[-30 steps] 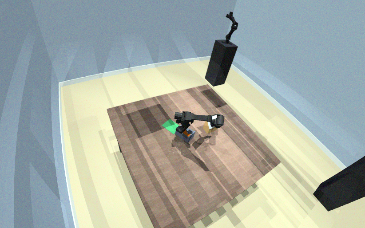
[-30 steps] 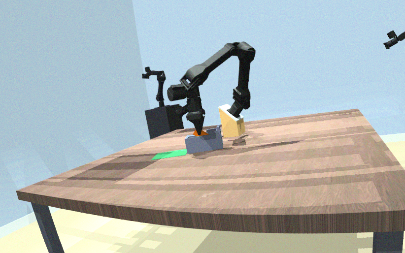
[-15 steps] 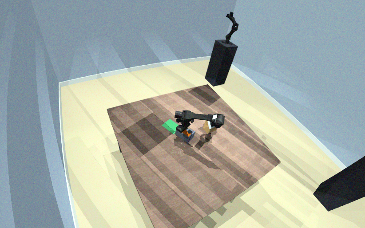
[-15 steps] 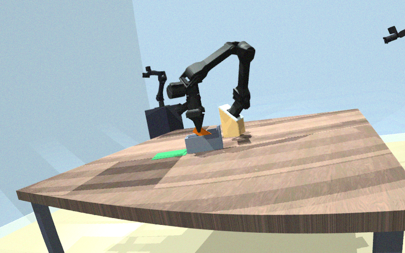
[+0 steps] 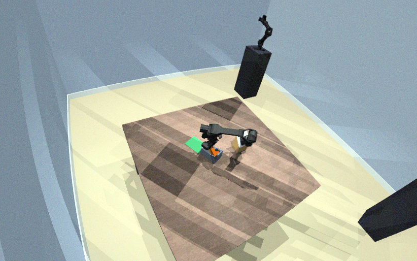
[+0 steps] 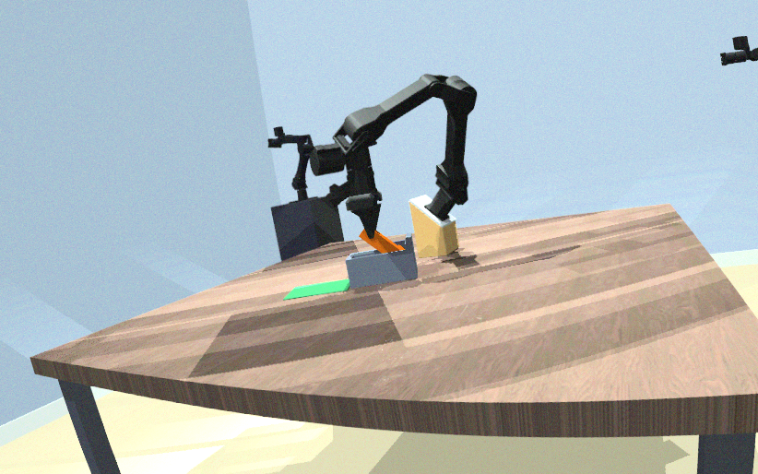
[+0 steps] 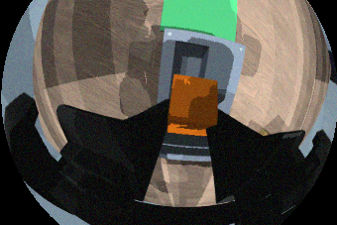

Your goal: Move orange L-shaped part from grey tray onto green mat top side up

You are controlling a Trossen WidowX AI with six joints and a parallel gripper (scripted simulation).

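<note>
The orange part (image 5: 215, 151) (image 6: 384, 243) (image 7: 193, 92) is tilted. Its end toward the mat is raised above the tray's rim, and its other end slopes down to about rim height at the tray's far side from the mat. My gripper (image 6: 371, 236) (image 7: 188, 107) is shut on the orange part, with a finger on each side near the raised end. The grey tray (image 5: 211, 157) (image 6: 379, 271) (image 7: 166, 62) stands below, its pocket partly visible in the wrist view. The fingers hide the part's lower end there. The green mat (image 5: 193, 143) (image 6: 318, 290) (image 7: 198, 6) lies beside the tray.
A tan block with a white top (image 5: 239, 148) (image 6: 434, 240) stands under my arm's base, beyond the tray from the mat. The wooden table (image 5: 236, 210) (image 6: 488, 353) bears them all. Dark pedestals (image 5: 252, 71) (image 6: 305, 230) with other arms stand off the table.
</note>
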